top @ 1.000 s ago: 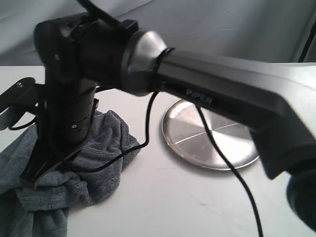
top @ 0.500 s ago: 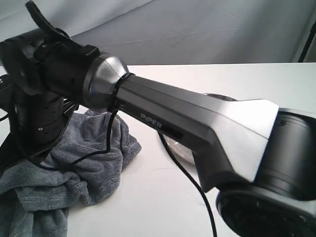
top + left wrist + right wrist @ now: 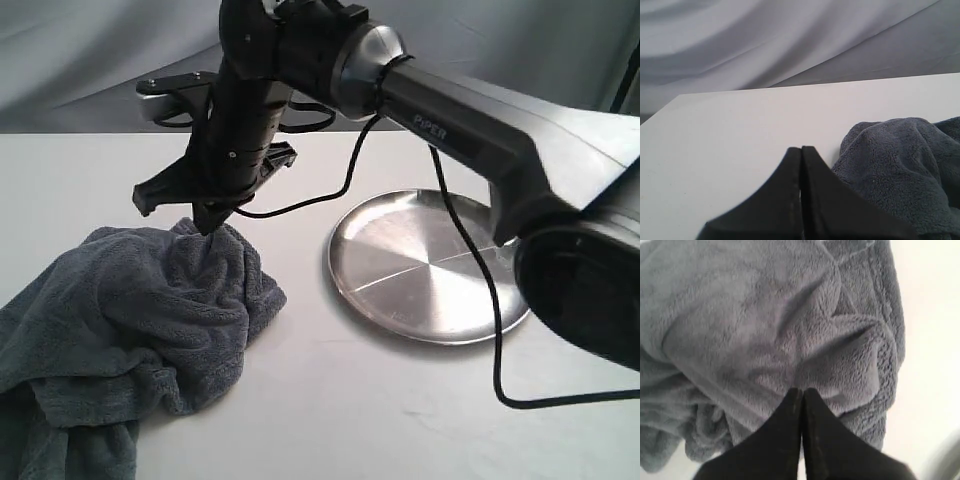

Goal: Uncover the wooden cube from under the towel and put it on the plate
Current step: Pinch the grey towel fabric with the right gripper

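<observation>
The dark grey towel (image 3: 150, 310) lies bunched on the left of the white table, and the wooden cube is hidden. My right arm reaches across from the right. Its gripper (image 3: 207, 228) points down at the towel's far right top, where the cloth rises into a small peak. In the right wrist view the gripper (image 3: 801, 390) is shut, with its tips above the towel (image 3: 765, 325). The silver plate (image 3: 430, 265) sits bare to the right of the towel. My left gripper (image 3: 801, 148) is shut on nothing, held well above the table.
A black cable (image 3: 470, 270) hangs from the right arm, crosses over the plate and runs along the table front. The right arm's thick link (image 3: 500, 130) spans above the plate. A grey curtain (image 3: 90, 50) closes off the back.
The right arm has swung away from the camera, so the plate is in full view. Its gripper now hovers above the towel's far right top.
</observation>
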Motion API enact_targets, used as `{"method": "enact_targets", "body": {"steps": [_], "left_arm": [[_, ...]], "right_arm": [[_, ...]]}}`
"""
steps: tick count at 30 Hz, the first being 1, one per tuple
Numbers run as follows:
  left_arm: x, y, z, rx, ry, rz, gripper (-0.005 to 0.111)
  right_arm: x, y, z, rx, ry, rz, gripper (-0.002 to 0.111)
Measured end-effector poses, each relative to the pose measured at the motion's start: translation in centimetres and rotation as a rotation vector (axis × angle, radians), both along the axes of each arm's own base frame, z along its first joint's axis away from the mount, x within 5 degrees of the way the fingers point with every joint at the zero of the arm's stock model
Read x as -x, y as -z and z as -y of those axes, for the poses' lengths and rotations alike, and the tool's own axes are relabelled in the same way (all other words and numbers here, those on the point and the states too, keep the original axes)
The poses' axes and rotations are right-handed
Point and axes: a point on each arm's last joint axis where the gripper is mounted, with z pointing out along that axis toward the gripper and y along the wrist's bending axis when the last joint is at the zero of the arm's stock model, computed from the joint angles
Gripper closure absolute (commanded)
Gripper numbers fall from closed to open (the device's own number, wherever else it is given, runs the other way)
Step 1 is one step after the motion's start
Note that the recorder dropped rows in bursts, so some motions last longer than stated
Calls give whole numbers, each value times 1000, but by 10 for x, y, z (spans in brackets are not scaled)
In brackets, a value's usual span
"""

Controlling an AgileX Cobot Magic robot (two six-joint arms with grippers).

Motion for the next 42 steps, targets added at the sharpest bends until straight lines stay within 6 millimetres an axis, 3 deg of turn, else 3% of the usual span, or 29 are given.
{"method": "enact_targets", "body": {"steps": [8, 12, 17, 25, 28, 34, 36, 38, 39, 42], "left_arm": [[0, 0, 0, 0, 0, 0, 107], [0, 0, 0, 0, 0, 0, 107], [0, 0, 0, 0, 0, 0, 107], [0, 0, 0, 0, 0, 0, 107], [0, 0, 0, 0, 0, 0, 107], [0, 0, 0, 0, 0, 0, 107], [0, 0, 0, 0, 0, 0, 107], [0, 0, 0, 0, 0, 0, 107], [0, 0, 0, 0, 0, 0, 107], [0, 0, 0, 0, 0, 0, 107]], "right_arm": [[55, -10, 46, 223, -113, 4, 108], [78, -2, 52, 277, -163, -33, 108], [117, 16, 36, 333, -273, -71, 108], [186, 18, -5, 346, -473, -45, 108], [200, 20, -20, 329, -513, -48, 108], [185, 17, -66, 225, -512, 7, 108], [166, 7, -79, 163, -483, 53, 108], [150, 2, -82, 132, -453, 77, 108], [132, 1, -81, 112, -406, 89, 108], [88, -3, -60, 94, -269, 86, 108]]}}
